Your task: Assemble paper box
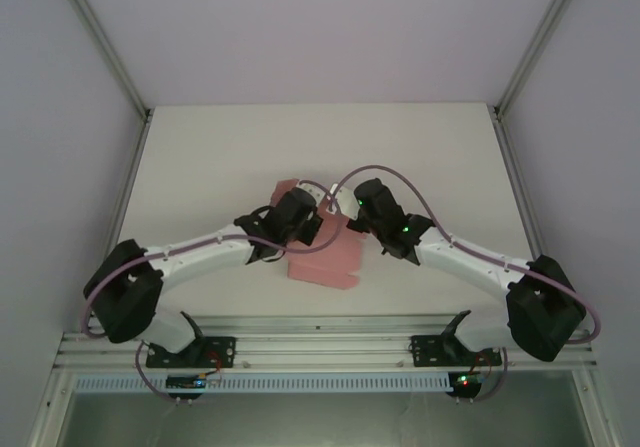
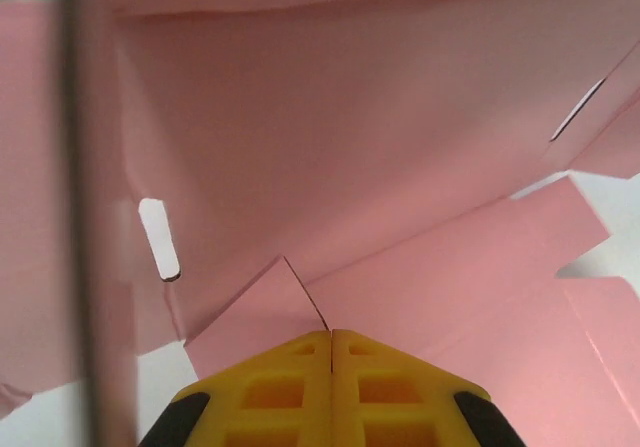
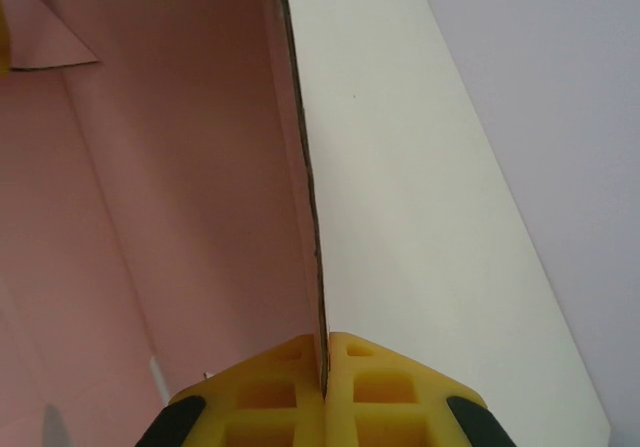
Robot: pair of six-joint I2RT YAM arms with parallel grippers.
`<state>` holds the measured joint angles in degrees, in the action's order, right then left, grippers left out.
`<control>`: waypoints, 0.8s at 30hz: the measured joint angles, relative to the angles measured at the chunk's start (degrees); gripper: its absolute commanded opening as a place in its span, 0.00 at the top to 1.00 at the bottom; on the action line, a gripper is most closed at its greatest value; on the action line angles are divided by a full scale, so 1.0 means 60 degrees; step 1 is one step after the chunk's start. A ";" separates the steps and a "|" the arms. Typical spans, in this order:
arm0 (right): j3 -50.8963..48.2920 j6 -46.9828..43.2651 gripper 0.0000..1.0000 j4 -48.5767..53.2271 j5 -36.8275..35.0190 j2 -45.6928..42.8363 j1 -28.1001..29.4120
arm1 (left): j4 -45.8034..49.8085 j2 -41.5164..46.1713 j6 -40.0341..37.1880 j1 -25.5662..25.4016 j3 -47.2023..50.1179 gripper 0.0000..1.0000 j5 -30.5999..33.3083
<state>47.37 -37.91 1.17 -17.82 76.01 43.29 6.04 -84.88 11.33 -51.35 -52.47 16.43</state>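
Looking down from the top camera, you have the paper box (image 1: 325, 255) just below centre frame: pink card, part-folded, lying on the white table (image 1: 230, 157) between the two wrists. The left gripper (image 1: 300, 215) comes onto its upper left part. The right gripper (image 1: 362, 207) meets its upper right corner.

Left wrist view: the left gripper (image 2: 331, 342) sits at bottom centre, its yellow fingers (image 2: 280, 392) pressed together. A flap edge of the paper box (image 2: 350, 147) runs straight into their seam, so it is pinched. Pink panels rise across the upper frame, with a narrow slot (image 2: 159, 237) at left.

Right wrist view: the right gripper (image 3: 325, 352) is clamped on a thin card edge that runs up the frame from its seam. The paper box (image 3: 150, 217) spreads to the left and the table (image 3: 400, 217) to the right.
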 measured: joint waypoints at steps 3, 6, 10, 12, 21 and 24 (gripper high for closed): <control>0.0000 0.0000 1.00 0.0102 0.0007 0.0000 0.0018 | 0.0011 -0.0076 0.0000 -0.0011 -0.0011 1.00 0.0102; 0.0000 -0.0004 1.00 0.0102 0.0004 -0.0004 0.0025 | -0.0029 0.0106 0.0022 -0.0011 0.0051 0.94 0.0168; -0.0015 -0.0113 1.00 -0.0058 0.0004 0.0000 0.0044 | -0.0153 0.0965 0.0317 0.0120 0.0594 0.66 0.0025; -0.0066 -0.0259 1.00 -0.0262 -0.0018 0.0000 0.0084 | -0.0262 0.1676 0.0550 0.0339 0.1020 0.50 -0.0211; -0.0517 -0.1708 1.00 -0.1902 -0.0867 0.0273 0.0277 | -0.0157 0.5147 0.1468 0.1581 0.2699 0.01 -0.1293; -0.0761 -0.2324 1.00 -0.2539 -0.1096 0.0550 0.0437 | 0.0044 0.5832 0.1763 0.2011 0.2790 0.00 -0.1504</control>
<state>42.81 -51.86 -14.06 -24.40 79.31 45.91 6.31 -49.89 21.91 -39.29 -35.73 7.40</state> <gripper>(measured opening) 0.058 0.994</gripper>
